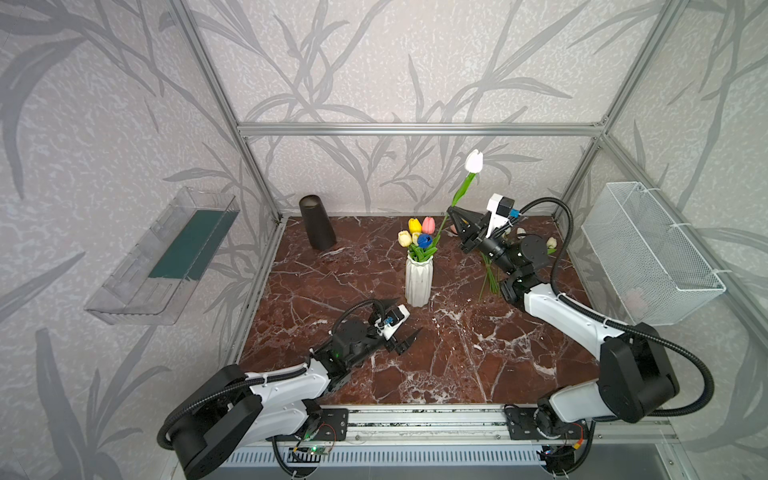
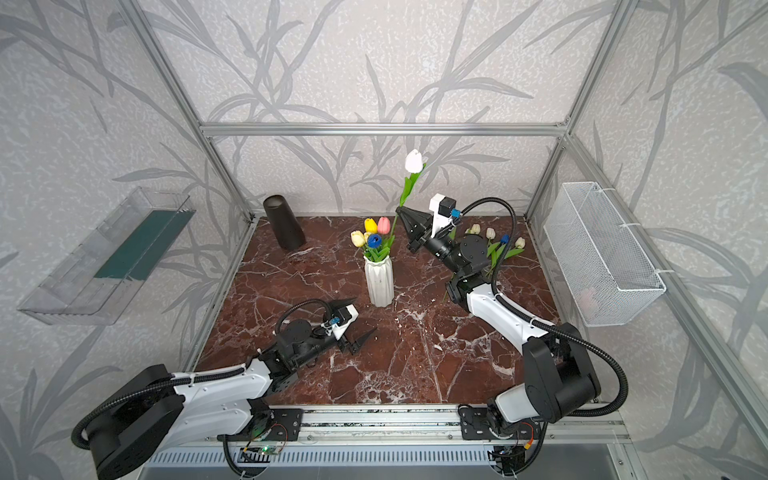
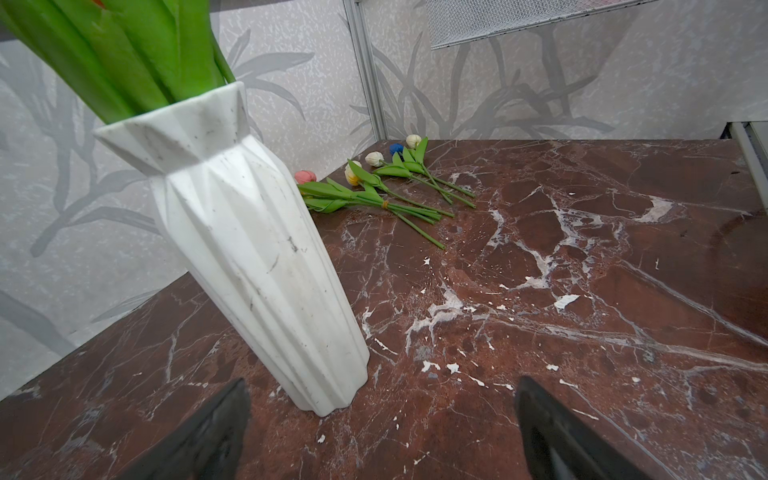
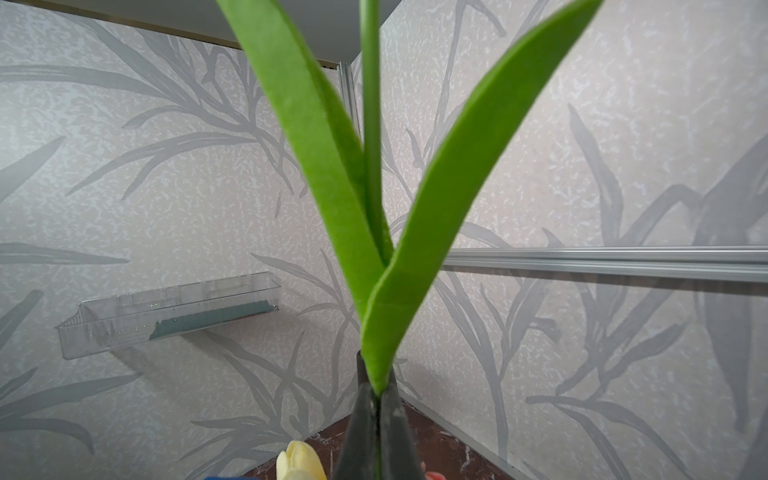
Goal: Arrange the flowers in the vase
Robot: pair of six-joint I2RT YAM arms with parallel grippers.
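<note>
A white faceted vase (image 1: 419, 282) (image 2: 379, 286) (image 3: 249, 249) stands mid-table and holds several flowers (image 1: 419, 237) with yellow, pink, cream and blue heads. My right gripper (image 1: 451, 210) (image 2: 399, 210) (image 4: 379, 395) hovers just behind and right of the bunch. It is shut on the stem of a white tulip (image 1: 474, 161) (image 2: 414, 161), whose head rises above it. The lower stem slants toward the bunch and its end is hidden among the leaves. In front of the vase, low over the table, my left gripper (image 1: 405, 318) (image 2: 365, 316) (image 3: 380, 399) is open and holds nothing.
Several loose flowers (image 2: 494, 245) (image 3: 390, 183) lie at the back right, partly behind my right arm. A black tapered cup (image 1: 316, 228) stands back left. A wire basket (image 1: 648, 253) hangs on the right wall and a clear shelf (image 1: 166, 257) on the left wall.
</note>
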